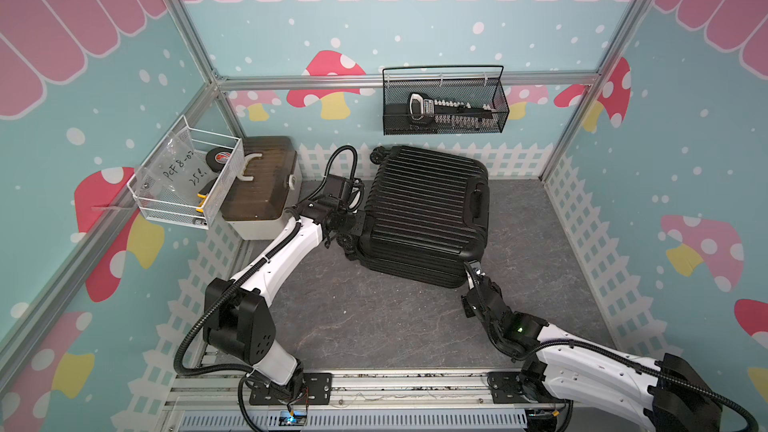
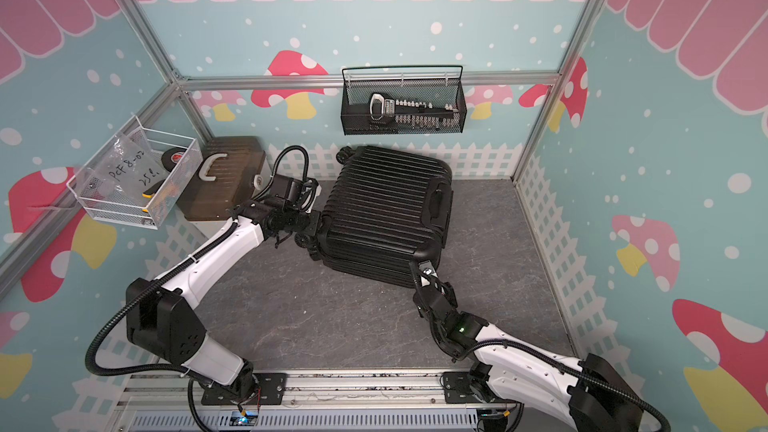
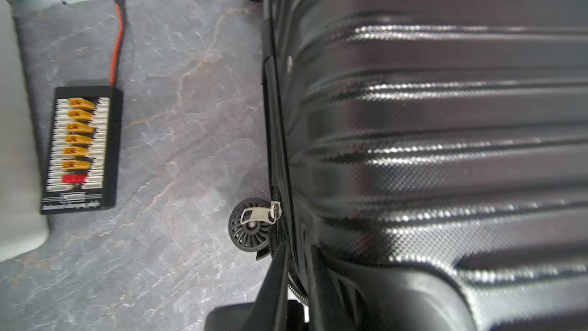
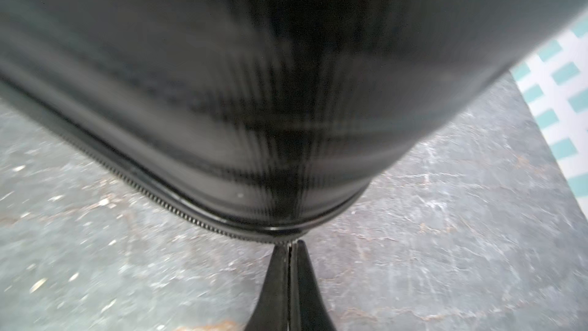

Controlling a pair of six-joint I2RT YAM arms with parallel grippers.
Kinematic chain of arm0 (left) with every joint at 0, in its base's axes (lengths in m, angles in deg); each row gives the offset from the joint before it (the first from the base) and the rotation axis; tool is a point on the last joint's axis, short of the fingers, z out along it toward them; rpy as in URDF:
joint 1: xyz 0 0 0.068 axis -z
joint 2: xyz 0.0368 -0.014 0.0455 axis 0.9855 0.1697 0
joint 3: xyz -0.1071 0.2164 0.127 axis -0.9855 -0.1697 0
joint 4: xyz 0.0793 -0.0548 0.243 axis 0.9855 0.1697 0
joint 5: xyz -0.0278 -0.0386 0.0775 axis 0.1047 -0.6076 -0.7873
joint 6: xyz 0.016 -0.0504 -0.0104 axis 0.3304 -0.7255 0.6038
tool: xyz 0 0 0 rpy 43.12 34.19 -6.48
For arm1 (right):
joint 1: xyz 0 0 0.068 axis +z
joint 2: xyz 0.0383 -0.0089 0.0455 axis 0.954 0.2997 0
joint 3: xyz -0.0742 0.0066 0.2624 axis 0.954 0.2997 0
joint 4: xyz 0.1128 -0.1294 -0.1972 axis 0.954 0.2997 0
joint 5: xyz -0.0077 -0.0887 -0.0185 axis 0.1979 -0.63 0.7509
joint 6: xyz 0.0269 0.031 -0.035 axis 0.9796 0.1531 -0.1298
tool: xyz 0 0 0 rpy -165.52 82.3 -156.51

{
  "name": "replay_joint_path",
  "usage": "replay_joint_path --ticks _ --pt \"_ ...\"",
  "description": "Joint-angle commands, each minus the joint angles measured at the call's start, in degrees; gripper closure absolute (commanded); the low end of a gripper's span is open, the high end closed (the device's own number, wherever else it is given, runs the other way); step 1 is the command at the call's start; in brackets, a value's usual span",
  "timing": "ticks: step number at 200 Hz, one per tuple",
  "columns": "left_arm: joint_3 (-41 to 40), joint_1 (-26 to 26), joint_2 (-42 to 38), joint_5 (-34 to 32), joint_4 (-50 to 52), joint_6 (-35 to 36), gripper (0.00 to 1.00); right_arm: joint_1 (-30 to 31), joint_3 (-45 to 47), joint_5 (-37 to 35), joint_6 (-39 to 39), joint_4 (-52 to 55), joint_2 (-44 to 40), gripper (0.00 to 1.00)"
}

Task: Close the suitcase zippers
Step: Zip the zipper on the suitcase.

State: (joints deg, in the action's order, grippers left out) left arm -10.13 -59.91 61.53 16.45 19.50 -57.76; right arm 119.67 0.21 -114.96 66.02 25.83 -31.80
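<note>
right gripper [image 4: 292,246]: fingers pressed together, tips touching the thin black zipper track [image 4: 159,197] at the near corner. small black ribbed hard-shell suitcase [image 1: 428,209] lies flat mid-floor, shells together. left gripper [image 3: 296,269] astride the wheel-side rim; pinching or not, cannot tell. silver pull tab [image 3: 259,214] shows against a black spinner wheel [image 3: 245,237].

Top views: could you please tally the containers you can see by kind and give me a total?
suitcase: 1
lidded box: 1
baskets: 2 (white wire basket, black mesh basket)
Total: 4
</note>
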Motion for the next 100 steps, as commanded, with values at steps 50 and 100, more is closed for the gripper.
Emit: replay_joint_path --ticks 50,100 --pt "2.66 -4.99 -4.67 5.88 7.38 11.45 0.54 -4.72 -1.49 2.98 0.54 -2.82 0.92 1.00" --pt "3.77 -15.74 -6.02 32.86 10.93 49.22 0.49 -5.72 -0.73 4.02 0.16 -2.97 -0.21 1.00"
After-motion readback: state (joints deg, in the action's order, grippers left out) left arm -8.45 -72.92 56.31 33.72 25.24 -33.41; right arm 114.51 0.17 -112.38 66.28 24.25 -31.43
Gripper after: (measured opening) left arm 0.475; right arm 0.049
